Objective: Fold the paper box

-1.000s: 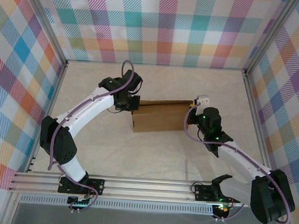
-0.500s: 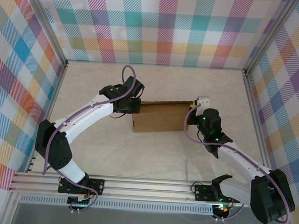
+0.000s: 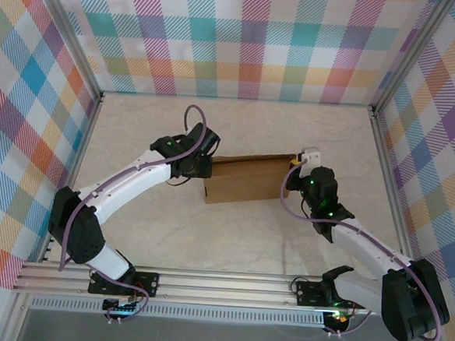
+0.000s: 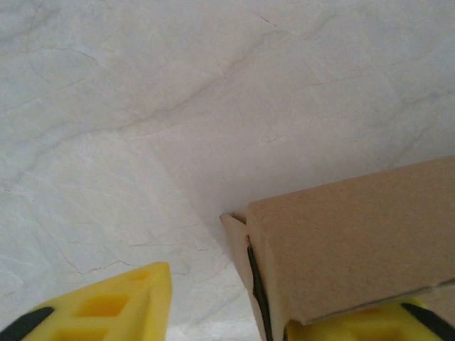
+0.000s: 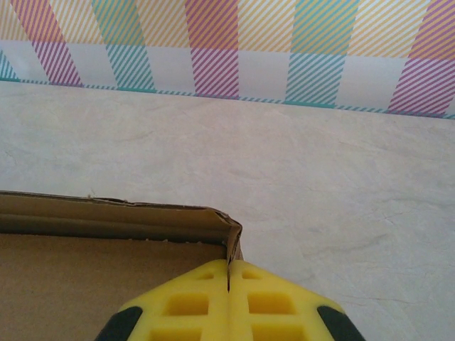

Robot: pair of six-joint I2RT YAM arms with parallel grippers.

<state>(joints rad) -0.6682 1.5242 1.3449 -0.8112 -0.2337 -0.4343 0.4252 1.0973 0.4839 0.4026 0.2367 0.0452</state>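
- Cardboard paper box (image 3: 246, 180) sits mid table (image 3: 230, 241), between the two arms.
- Left arm (image 3: 133, 176) curls in, left gripper (image 4: 227, 305) parted around the box's end corner, gripping nothing.
- Right gripper (image 5: 229, 268) pinched closed, tips touching the opposite corner.

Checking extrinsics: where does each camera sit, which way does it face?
Top external: above, behind the bases, looking down on the table; both arms, left gripper and right gripper flanking the paper box.
Left wrist: looks down at a box corner; own yellow fingers apart.
Right wrist: looks over a box corner toward the plaid wall; own fingers together.
Shared: all see box and table.
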